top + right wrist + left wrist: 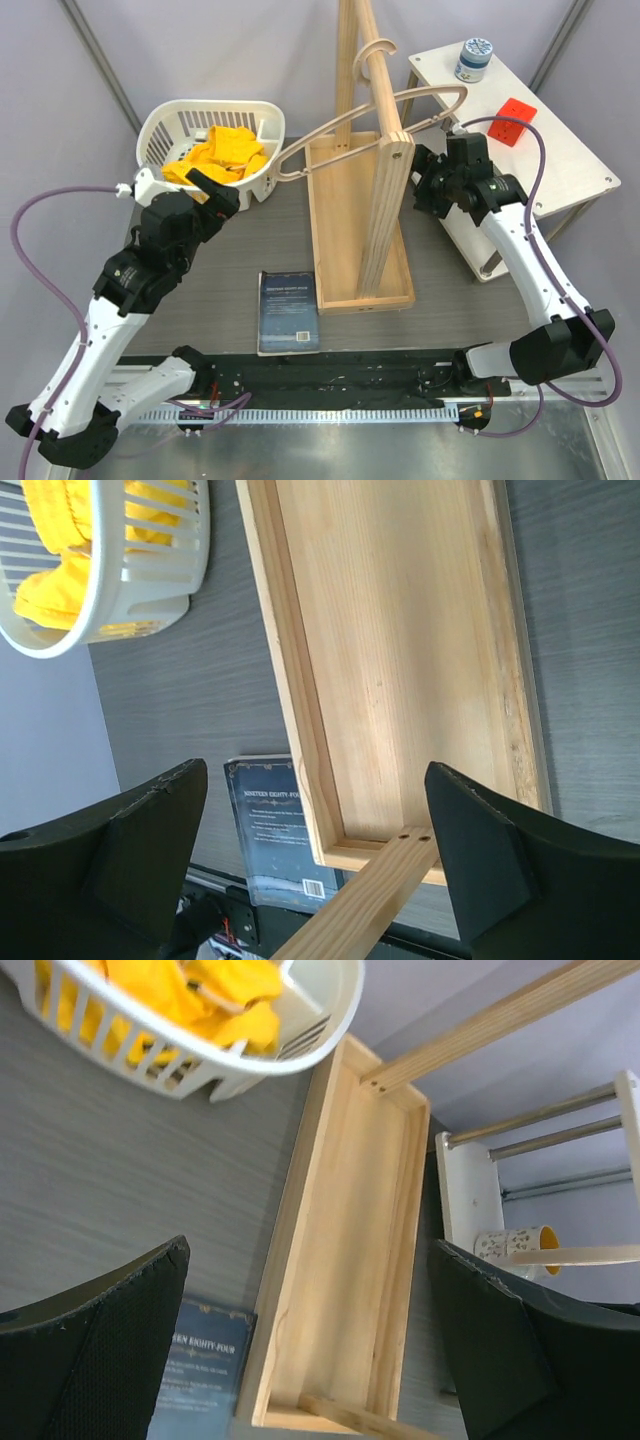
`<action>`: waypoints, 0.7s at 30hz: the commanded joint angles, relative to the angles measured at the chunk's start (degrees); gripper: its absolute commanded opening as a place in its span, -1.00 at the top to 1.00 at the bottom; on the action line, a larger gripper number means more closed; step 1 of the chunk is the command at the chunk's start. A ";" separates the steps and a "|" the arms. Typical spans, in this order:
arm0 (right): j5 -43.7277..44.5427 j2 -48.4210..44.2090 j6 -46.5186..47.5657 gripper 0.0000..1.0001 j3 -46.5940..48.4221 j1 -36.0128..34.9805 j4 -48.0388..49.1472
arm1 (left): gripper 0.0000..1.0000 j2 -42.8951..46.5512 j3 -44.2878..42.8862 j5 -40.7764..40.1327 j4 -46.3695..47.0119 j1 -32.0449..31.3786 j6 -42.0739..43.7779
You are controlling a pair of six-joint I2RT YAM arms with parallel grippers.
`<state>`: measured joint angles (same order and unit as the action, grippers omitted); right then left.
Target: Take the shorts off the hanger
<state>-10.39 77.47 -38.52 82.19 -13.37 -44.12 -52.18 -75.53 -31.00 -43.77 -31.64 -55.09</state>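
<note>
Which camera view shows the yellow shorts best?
The top external view: the shorts lie almost wholly in view in the white basket, seen from above. The left wrist view catches only part of them inside the basket's wall, cut off by the frame's edge; the right wrist view likewise shows just a cropped part.

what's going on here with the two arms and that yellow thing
The yellow shorts lie bunched in the white basket, off the hanger, which hangs bare on the wooden rack. Both grippers are open and hold nothing: the left gripper sits by the basket, the right gripper beside the rack.
</note>
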 commanded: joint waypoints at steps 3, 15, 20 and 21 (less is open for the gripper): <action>-4.54 -5.31 0.11 -0.94 -7.90 0.09 3.68 | -1.00 5.16 11.62 14.81 7.38 5.17 -13.62; -7.18 -18.40 -1.47 -0.99 -29.52 0.09 12.30 | -1.00 12.71 36.48 30.63 25.36 5.89 -19.88; -8.59 -26.40 -3.75 -0.99 -42.88 0.18 23.44 | -0.99 20.34 47.55 36.88 37.06 5.80 -20.32; -8.50 -29.45 -4.27 -0.99 -47.52 0.09 25.46 | -1.00 21.67 51.93 38.28 40.40 5.89 -20.49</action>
<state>-17.41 55.05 -40.64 44.16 -13.37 -29.61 -35.92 -31.38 0.19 -19.49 -26.11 -74.37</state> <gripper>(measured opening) 0.996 0.996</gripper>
